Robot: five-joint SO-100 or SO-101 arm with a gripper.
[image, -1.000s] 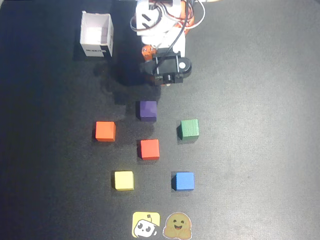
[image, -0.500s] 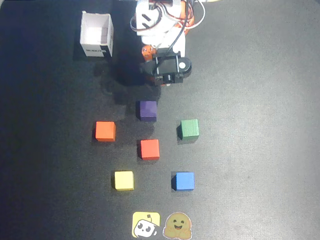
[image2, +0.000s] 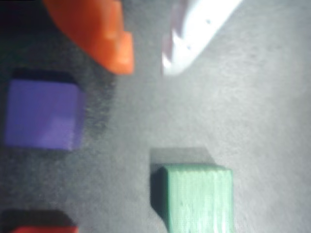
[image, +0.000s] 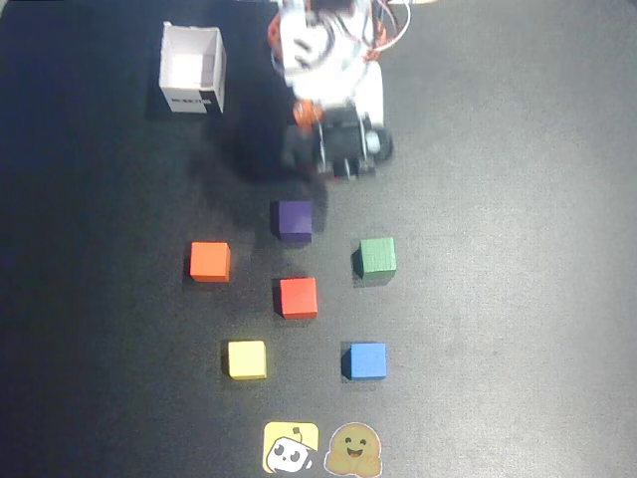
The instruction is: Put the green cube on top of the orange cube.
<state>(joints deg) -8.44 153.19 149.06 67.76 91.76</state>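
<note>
Six cubes on desk point(image: 518, 299), one per colour. Green cube point(image: 377, 256) (matte, dark) sits right of purple cube point(image: 294, 219); orange cube point(image: 210, 261) left. Gripper point(image2: 146, 68) slightly parted, empty.

The arm point(image: 323, 70) reaches in from the far edge of the desk, near its middle, in the overhead view, its white and black wrist pointing toward the near edge. In the wrist view the gripper point(image2: 148, 65) enters from the top edge (one finger orange, one white), tips slightly parted, with nothing between them.
</note>
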